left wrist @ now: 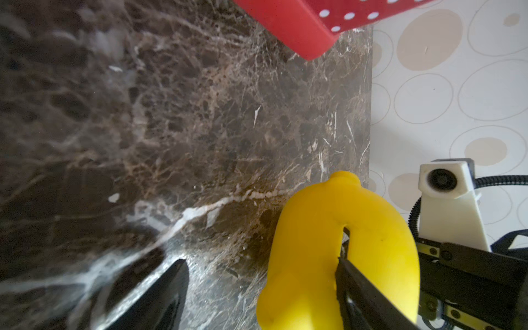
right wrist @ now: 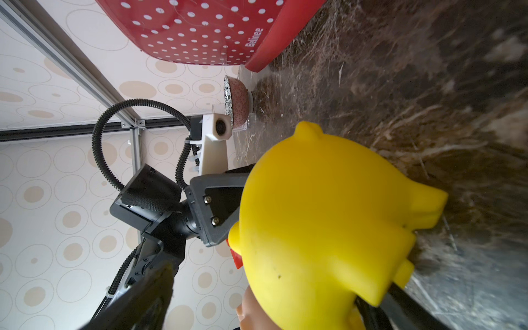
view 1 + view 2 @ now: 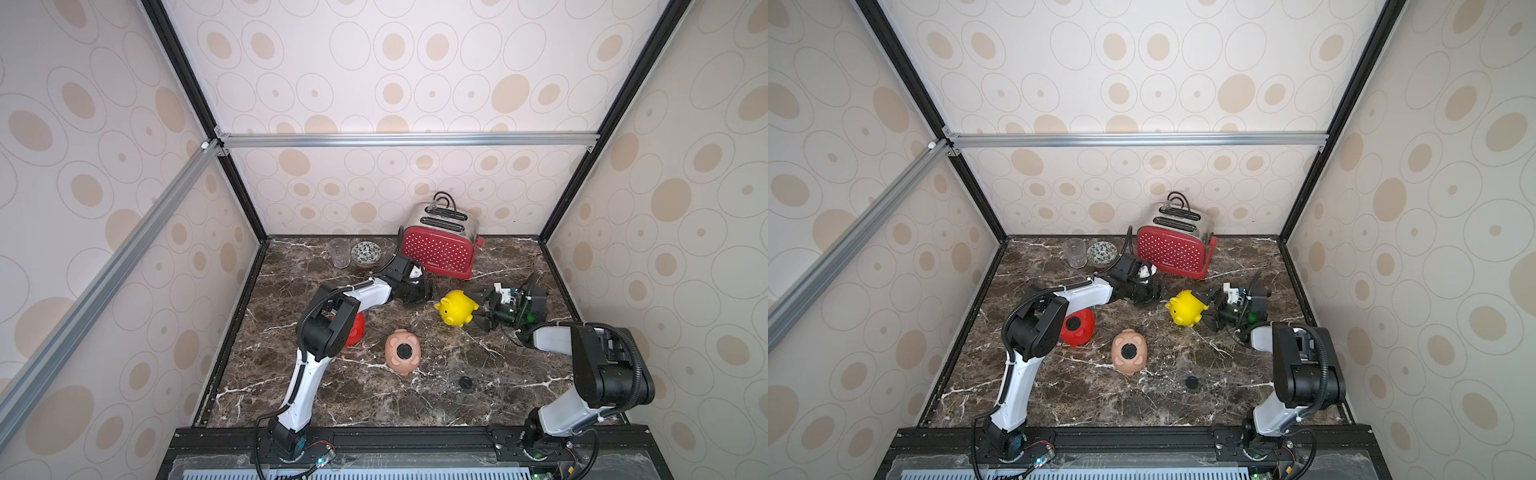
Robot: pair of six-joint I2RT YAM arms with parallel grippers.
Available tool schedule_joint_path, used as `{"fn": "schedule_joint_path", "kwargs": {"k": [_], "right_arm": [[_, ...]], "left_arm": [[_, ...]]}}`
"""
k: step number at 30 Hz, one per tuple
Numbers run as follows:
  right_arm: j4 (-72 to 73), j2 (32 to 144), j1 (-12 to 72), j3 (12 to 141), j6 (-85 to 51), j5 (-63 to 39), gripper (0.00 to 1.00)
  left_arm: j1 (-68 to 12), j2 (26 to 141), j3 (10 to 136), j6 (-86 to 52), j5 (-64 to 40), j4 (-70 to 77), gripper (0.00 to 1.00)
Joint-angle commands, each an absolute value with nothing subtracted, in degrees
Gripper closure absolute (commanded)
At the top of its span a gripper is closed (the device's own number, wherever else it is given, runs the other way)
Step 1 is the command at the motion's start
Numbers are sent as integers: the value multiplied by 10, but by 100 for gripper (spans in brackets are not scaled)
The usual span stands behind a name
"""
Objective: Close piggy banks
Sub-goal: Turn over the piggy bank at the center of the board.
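Nearest the lens, one small black cap (image 3: 466, 381) lies loose on the marble table (image 3: 374, 407), well to the camera side of the right gripper (image 3: 478, 309). That gripper's jaws stand spread wide about the yellow piggy bank (image 3: 456, 307). Whether they press on it cannot be told.

The yellow pig's feet point toward the table. Its snout points toward the camera side, so its long axis runs across the line between the grippers. The left gripper, just beside the pig, has its jaws apart and holds nothing.

The pink piggy bank (image 3: 402, 352) lies on its back between the arms, on the camera side of both grippers, with a black plug (image 3: 403, 352) seated in its belly hole. The red piggy bank (image 3: 1077, 326) lies beneath the left forearm, behind that gripper, its belly turned up and filled by a black disc (image 3: 1075, 323).

Beyond the left gripper stand one red dotted toaster (image 3: 439, 251), one clear glass (image 3: 338, 253) and one patterned bowl (image 3: 366, 252).

Three pigs are in view.
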State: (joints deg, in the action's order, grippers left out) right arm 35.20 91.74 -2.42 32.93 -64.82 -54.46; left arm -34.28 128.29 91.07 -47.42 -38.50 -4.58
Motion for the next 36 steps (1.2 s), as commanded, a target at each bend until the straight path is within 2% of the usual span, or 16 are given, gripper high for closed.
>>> {"fn": "schedule_joint_path", "kwargs": {"k": [1,10,24,36], "right_arm": [[383,904,-19,349,-643,-569,0],[346,902,-19,358,-624,-569,0],[59,863,-19,416,-450,-515,0],[-36,850,-18,426,-388,-482,0]], "left_arm": [[-359,1293,910,-457,-410,-64,19],[-358,1291,905,-455,-409,-63,18],[-356,1284,904,-448,-391,-79,12],[-351,1268,890,-440,-383,-84,11]]}}
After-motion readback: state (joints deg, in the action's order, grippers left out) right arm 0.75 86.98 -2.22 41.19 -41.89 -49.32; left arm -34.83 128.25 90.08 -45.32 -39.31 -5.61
